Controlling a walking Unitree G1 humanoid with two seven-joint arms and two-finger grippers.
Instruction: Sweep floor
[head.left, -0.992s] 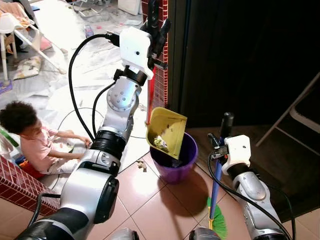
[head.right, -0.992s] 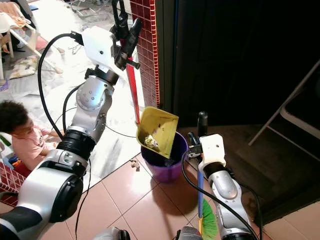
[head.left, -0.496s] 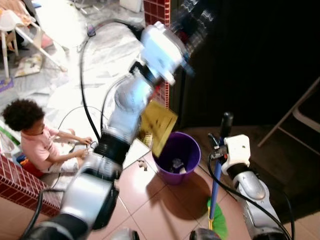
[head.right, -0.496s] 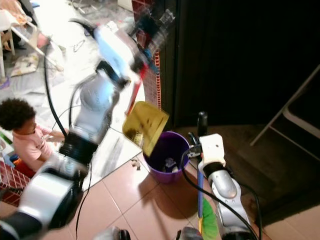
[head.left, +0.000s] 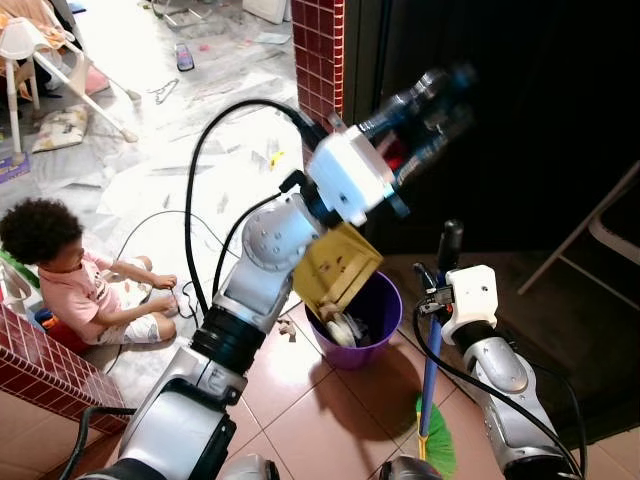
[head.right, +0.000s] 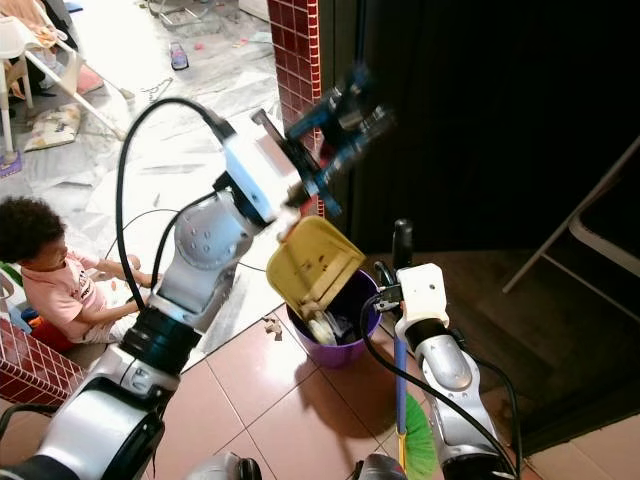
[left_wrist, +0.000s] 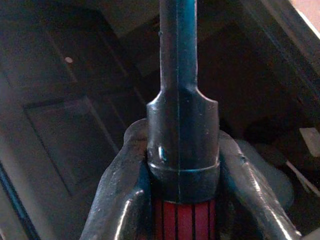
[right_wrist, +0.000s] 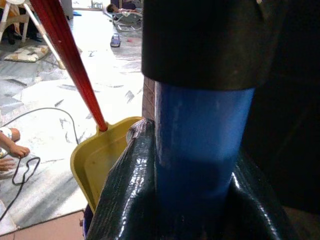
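A yellow dustpan (head.left: 338, 268) hangs tilted, mouth down, over a purple bin (head.right: 336, 352), and pale debris (head.left: 345, 328) lies at the bin's mouth. High above it, blurred, my left gripper (head.right: 340, 118) is shut on the black end of the dustpan's red handle (left_wrist: 182, 150). Beside the bin's right side, my right gripper (head.left: 441, 286) is shut on the upright blue broom handle (right_wrist: 200, 150) just under its black cap. The broom's green bristles (head.left: 437, 450) rest on the tiles. The dustpan (right_wrist: 97, 160) and its red shaft (right_wrist: 70, 55) also show past the broom handle.
A child (head.left: 60, 270) sits on the floor at the left, hands near a black cable (head.left: 150, 225). A red brick pillar (head.left: 320, 50) stands behind the bin beside a dark doorway. A folding chair (head.left: 600, 220) is at the right. Small scraps (head.left: 285, 326) lie left of the bin.
My left arm swung the dustpan's handle over to the right and tipped the pan lower over the bin; the debris slid from the pan toward the bin. The right arm stayed put.
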